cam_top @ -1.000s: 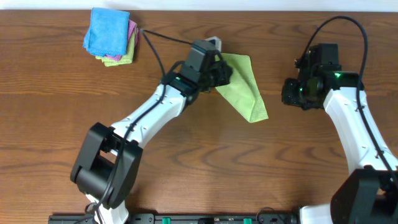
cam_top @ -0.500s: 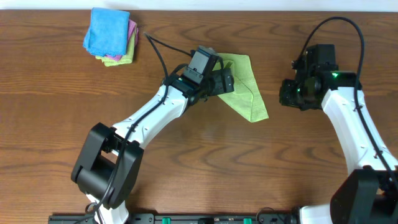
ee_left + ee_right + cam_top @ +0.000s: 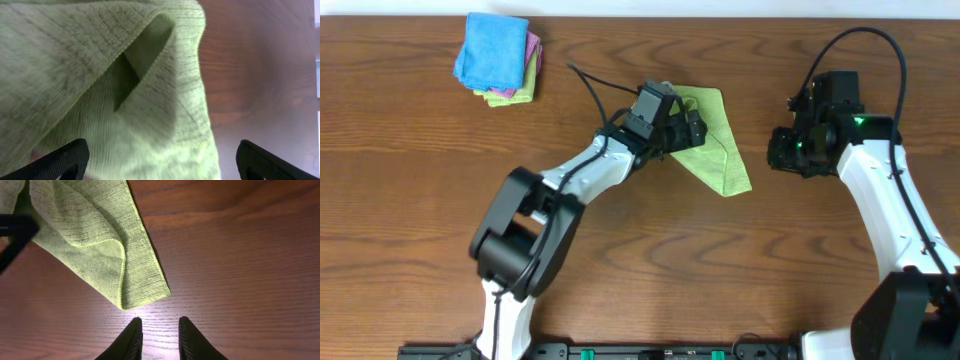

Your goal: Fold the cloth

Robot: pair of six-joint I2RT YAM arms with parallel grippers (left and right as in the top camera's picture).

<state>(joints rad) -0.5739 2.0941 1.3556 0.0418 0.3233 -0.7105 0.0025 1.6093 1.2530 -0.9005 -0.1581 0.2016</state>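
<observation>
The lime-green cloth (image 3: 722,152) lies folded into a rough triangle on the wooden table, right of centre at the back. My left gripper (image 3: 686,130) hovers over its left part, jaws spread wide with nothing pinched. In the left wrist view the cloth (image 3: 100,75) fills the picture beneath the left gripper (image 3: 162,156), a folded layer standing up in a ridge. My right gripper (image 3: 783,152) stays off to the right, apart from the cloth. In its own view the right gripper (image 3: 159,329) has a narrow empty gap over bare wood, just short of the cloth's corner (image 3: 142,292).
A stack of folded cloths, blue on top of pink and green (image 3: 498,58), sits at the back left corner. A black cable (image 3: 600,85) runs from the left wrist across the table behind the arm.
My left gripper has opened wide and let go of the cloth, and moved down towards it. The right arm has barely moved.
</observation>
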